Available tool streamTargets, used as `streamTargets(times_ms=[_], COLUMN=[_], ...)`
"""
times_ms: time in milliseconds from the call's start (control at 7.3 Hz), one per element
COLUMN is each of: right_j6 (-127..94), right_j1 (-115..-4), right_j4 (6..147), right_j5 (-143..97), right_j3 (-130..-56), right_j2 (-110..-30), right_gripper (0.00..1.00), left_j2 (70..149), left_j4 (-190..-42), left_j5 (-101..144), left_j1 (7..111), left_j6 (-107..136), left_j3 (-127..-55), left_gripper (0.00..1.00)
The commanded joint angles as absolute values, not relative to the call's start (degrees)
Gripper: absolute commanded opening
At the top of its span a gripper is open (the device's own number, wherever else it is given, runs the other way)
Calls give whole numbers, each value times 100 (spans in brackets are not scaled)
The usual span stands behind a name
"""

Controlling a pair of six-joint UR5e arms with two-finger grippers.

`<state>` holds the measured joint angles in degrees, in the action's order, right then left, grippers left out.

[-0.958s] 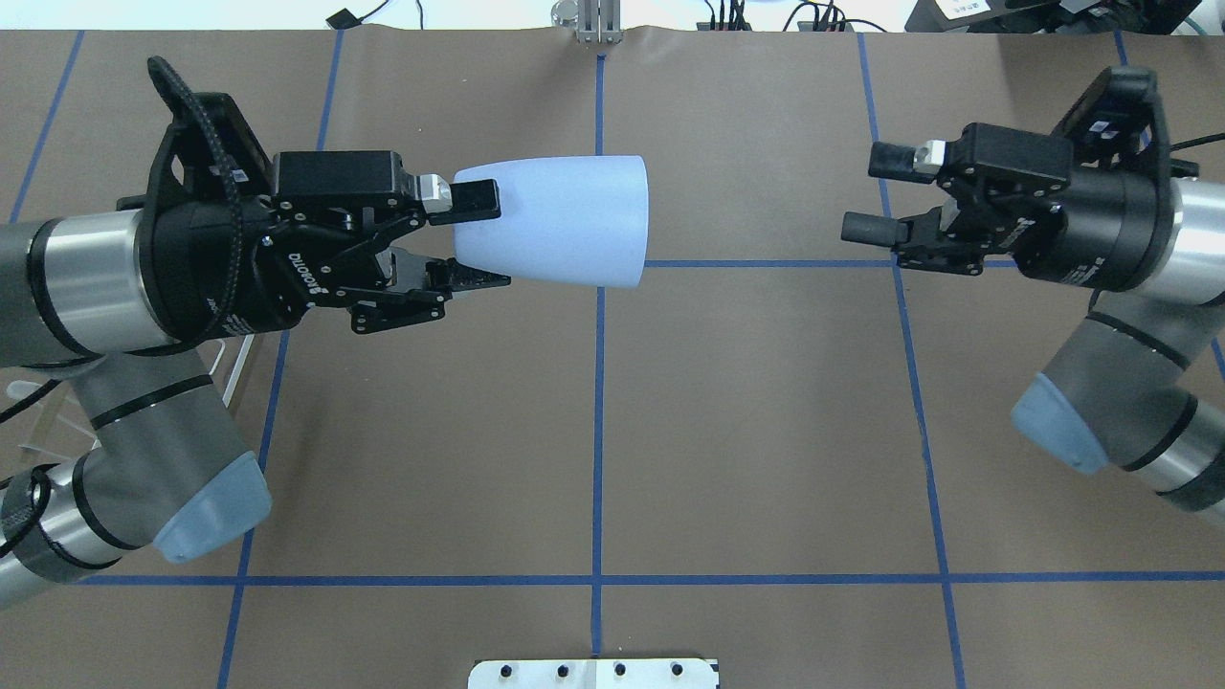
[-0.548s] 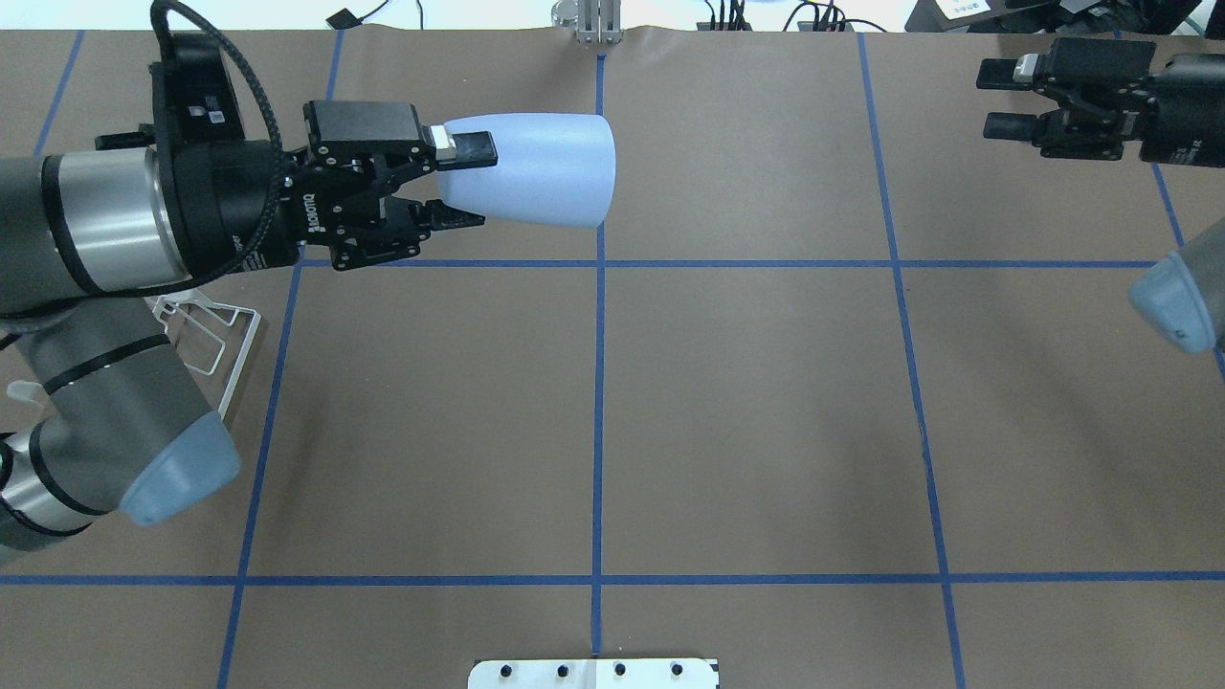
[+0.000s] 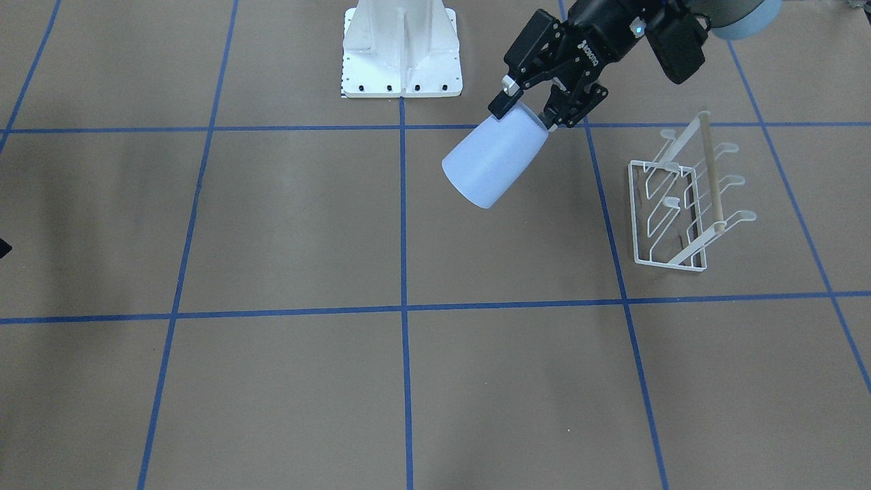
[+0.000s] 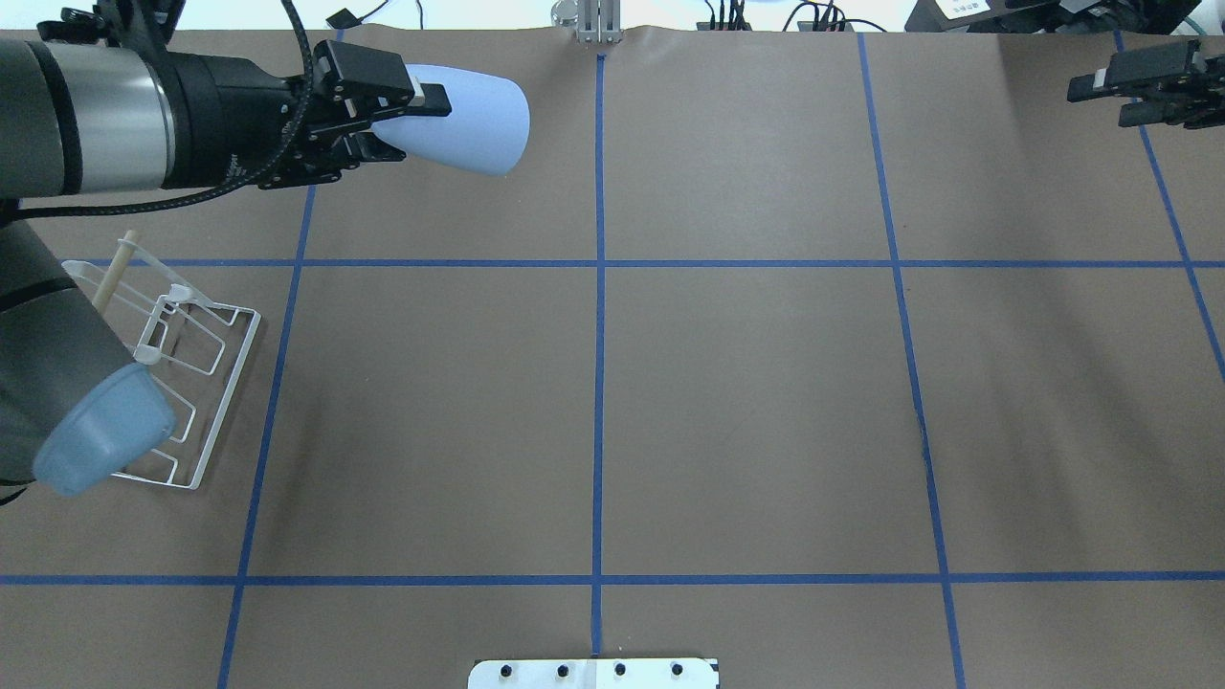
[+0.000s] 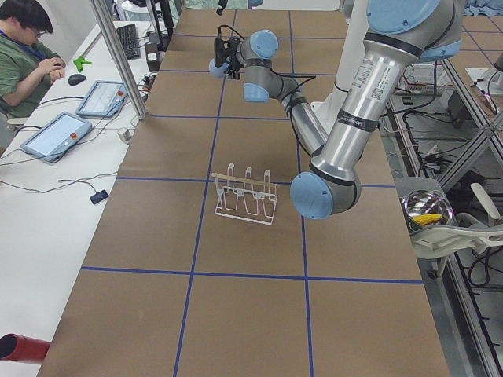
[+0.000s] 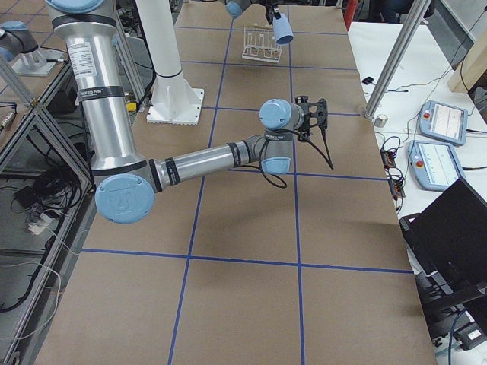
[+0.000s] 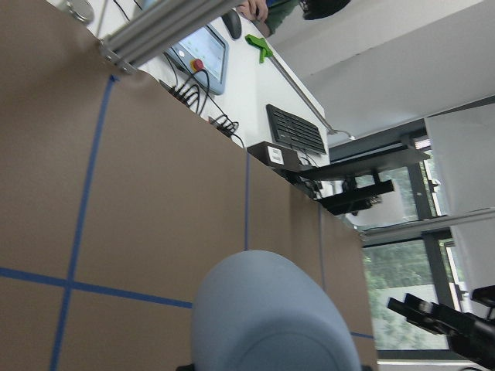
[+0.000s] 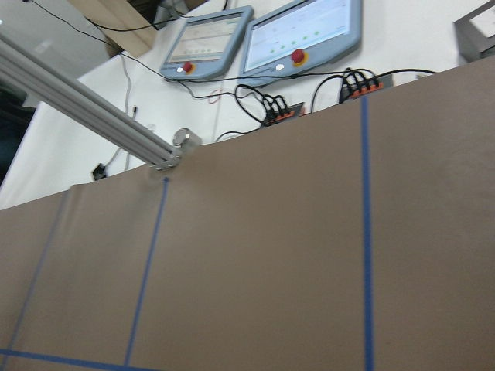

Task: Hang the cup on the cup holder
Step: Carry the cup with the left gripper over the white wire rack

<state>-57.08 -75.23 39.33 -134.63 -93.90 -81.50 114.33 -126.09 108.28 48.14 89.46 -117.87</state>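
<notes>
The left gripper (image 4: 407,122) squeezes the narrow end of the blue cup (image 4: 474,120), which is up in the air on its side (well apart from the cup holder (image 3: 711,175)). The right gripper (image 4: 1134,96) is spread wide, holding nothing.

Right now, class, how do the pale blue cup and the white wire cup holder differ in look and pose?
The cup is a solid pale blue tumbler; the cup holder is an open rack of white wire and wood. The cup is off the table, tilted, gripped at its narrow end by the left pincer; the cup holder stands on the table, touched by nothing. Both are on the robot's left side.
</notes>
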Motion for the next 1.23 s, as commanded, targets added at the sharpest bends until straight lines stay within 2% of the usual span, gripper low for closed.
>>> streamTargets(times_ms=[0, 548, 1095], right_j6=[-3376, -31, 132], right_j1=[-7786, -7972, -8068], right_j4=[5959, 9284, 9501], right_j5=[-13448, -12940, -12999], right_j3=[-9413, -9413, -9387], right_j2=[-8323, -8324, -8411], right_gripper=[100, 100, 100], left_j2=[11478, 11347, 11338], left_j4=[-10469, -7662, -6358], left_j5=[11274, 11399, 11839], left_j1=[5367, 5687, 5669], left_j6=[7391, 4797, 4036], left_j3=[-12189, -12691, -12639], left_gripper=[0, 0, 0])
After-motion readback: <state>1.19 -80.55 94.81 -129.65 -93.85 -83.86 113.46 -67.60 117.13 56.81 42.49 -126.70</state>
